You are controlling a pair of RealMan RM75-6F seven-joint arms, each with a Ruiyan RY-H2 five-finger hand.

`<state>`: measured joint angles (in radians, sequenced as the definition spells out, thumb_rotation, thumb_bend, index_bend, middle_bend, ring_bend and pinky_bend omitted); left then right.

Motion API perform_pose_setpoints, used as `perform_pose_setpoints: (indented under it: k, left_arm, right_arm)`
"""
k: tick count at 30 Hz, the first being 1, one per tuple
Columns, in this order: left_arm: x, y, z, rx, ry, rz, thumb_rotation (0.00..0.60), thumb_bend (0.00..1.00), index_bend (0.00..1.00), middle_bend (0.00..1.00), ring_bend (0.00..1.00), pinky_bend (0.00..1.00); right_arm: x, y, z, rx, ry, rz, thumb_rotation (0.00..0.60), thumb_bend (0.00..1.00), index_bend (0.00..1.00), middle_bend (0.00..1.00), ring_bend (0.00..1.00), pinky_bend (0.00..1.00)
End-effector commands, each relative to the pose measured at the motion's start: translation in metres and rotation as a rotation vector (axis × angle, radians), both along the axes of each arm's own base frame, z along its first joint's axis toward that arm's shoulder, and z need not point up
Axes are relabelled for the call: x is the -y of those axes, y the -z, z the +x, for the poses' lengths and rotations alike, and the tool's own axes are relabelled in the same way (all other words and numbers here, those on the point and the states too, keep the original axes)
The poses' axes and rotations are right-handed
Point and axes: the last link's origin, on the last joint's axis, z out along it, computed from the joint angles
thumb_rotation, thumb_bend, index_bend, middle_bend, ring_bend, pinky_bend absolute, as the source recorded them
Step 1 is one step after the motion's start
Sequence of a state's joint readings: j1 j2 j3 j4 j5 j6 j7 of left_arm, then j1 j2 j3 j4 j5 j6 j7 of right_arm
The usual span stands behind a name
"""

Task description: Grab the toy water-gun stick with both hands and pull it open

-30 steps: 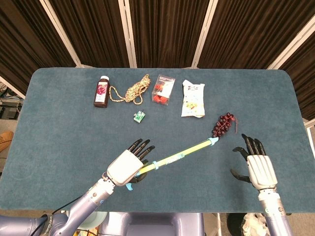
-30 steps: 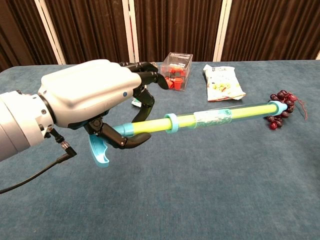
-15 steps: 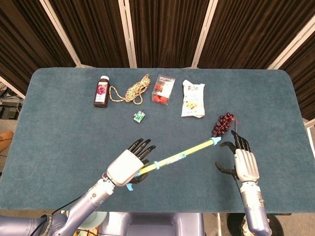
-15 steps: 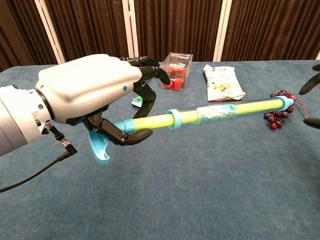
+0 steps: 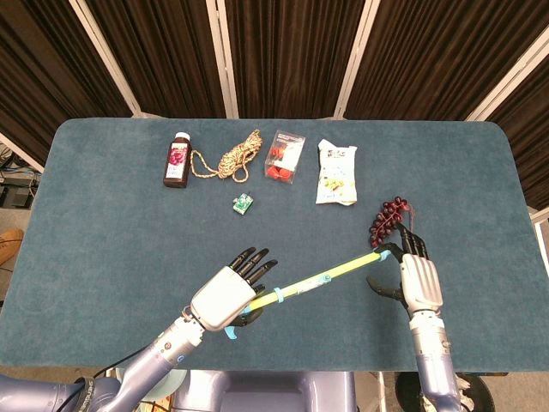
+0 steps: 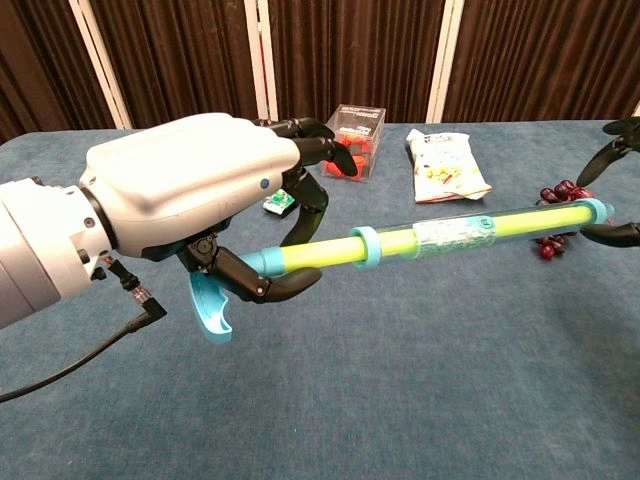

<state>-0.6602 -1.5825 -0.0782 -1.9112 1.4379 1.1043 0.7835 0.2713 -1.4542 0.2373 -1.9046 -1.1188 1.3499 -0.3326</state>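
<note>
Risk sits at the far tip: my left hand [image 6: 190, 200] grips the water-gun stick [image 6: 420, 240] by its handle end, holding it above the table, while my right hand [image 5: 410, 273] spreads open beside it; a careless close could knock it aside.

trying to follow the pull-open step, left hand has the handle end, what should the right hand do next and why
Probably close the right hand around the far tip of the water-gun stick. Its fingers are spread at that tip but not wrapped on it, while the left hand already grips the handle end.
</note>
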Motion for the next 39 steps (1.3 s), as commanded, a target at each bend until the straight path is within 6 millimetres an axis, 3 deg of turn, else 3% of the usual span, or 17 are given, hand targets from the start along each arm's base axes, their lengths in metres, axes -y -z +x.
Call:
perform_pose_setpoints:
  k: [1,22,31,39]
  left_arm:
    - [0.002,0.001,0.001,0.009,-0.009,-0.011,0.600,0.39,0.63,0.12,0.00,0.12]
    - [0.006,-0.003,0.009,0.019,0.005,-0.013,0.600,0.39,0.63,0.12,0.00,0.12]
    - [0.006,-0.003,0.010,0.019,0.010,-0.008,0.600,0.39,0.63,0.12,0.00,0.12]
    - [0.006,-0.006,0.011,0.025,0.006,-0.007,0.600,0.39,0.63,0.12,0.00,0.12]
  right_arm:
    - [0.002,0.002,0.004,0.024,0.009,-0.004,0.600,0.27,0.40,0.03,0.00,0.00]
    - [-0.002,0.013,0.001,0.014,0.043,0.017,0.600,0.27,0.41,0.03,0.00,0.00]
    - [-0.002,0.016,0.000,0.012,0.050,0.017,0.600,0.36,0.58,0.06,0.00,0.00]
    - [0.000,0.013,-0.003,-0.002,0.065,0.006,0.600,0.37,0.70,0.09,0.00,0.00]
